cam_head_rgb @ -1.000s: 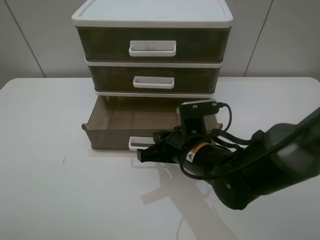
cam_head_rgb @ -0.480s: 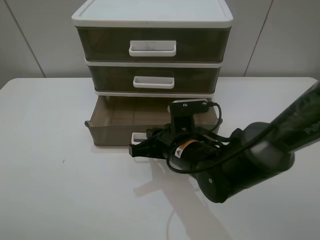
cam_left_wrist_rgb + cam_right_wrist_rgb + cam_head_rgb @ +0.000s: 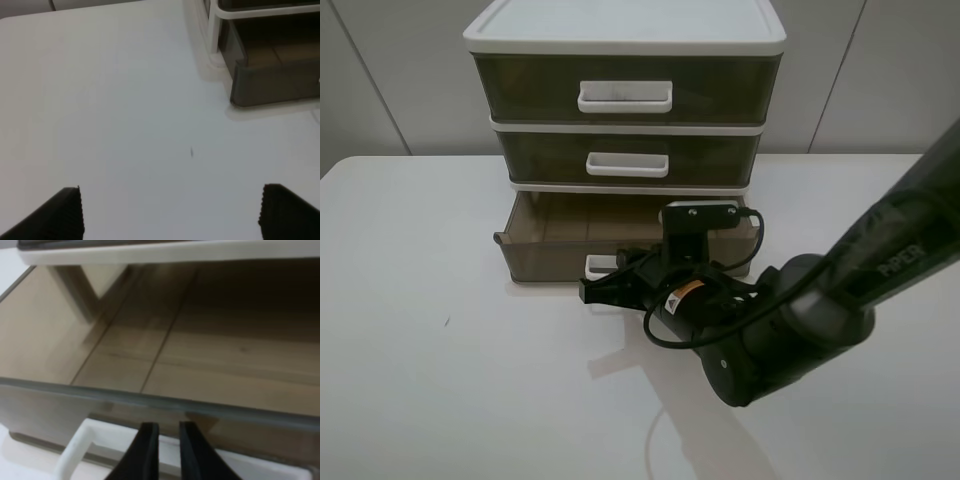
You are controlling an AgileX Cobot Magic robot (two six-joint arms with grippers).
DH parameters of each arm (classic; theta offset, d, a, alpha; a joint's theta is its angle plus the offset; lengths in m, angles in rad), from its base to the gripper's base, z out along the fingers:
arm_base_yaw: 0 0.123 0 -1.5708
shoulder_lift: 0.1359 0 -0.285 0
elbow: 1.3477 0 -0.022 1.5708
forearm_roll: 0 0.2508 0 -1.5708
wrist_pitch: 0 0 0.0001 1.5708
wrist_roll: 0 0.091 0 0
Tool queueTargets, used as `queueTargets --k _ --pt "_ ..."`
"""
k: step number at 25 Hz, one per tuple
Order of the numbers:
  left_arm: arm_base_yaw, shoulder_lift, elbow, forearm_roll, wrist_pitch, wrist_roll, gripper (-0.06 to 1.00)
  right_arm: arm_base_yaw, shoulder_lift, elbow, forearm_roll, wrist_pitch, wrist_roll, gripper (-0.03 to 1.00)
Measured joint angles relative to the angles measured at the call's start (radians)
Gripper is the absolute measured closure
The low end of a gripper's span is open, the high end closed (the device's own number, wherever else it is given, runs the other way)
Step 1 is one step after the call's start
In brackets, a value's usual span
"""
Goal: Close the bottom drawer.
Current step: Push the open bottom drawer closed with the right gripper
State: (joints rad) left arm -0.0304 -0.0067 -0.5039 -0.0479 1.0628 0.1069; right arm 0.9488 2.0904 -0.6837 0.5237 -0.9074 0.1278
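the bottom drawer (image 3: 545,262) sticks partway out of the cabinet (image 3: 625,35), under the middle drawer (image 3: 535,158), with its tray showing nothing inside in the right wrist view and its front wall resting low over the table (image 3: 420,380). the right gripper (image 3: 588,293) is right at that front wall, and its jaws are pinched almost together with nothing between them. in the right wrist view the right gripper (image 3: 167,426) points at the white handle (image 3: 100,437), with the tips at or just short of the bar (whether they actually touch it, i cannot tell). so the drawer lies straight ahead of the jaws, between them and the cabinet. its long axis runs side to side across the line of push, while its travel runs back toward the wall behind. in the exterior high view the tips sit near the middle of the handle (image 3: 602,265) rather than at its left end. by my judgement the push wants to go square to the front wall, since an off-centre shove on so wide and shallow a tray could skew it in its runners. the left gripper (image 3: 171,190) hangs well apart over bare table with its jaws spread wide and holding nothing, and sees only a front corner of the drawer (image 3: 272,82). the right arm is plainly the nearer one, and the closing looks part done with some travel left.
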Motion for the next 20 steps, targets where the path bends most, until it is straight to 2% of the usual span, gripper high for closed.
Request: queueTargets --k 11,20 --pt "0.0 0.0 0.0 0.0 0.0 0.0 0.23 -0.001 0.002 -0.001 0.06 -0.058 0.0 0.95" --pt "0.0 0.0 0.0 0.0 0.0 0.0 0.23 -0.002 0.016 -0.074 0.086 -0.012 0.001 0.95"
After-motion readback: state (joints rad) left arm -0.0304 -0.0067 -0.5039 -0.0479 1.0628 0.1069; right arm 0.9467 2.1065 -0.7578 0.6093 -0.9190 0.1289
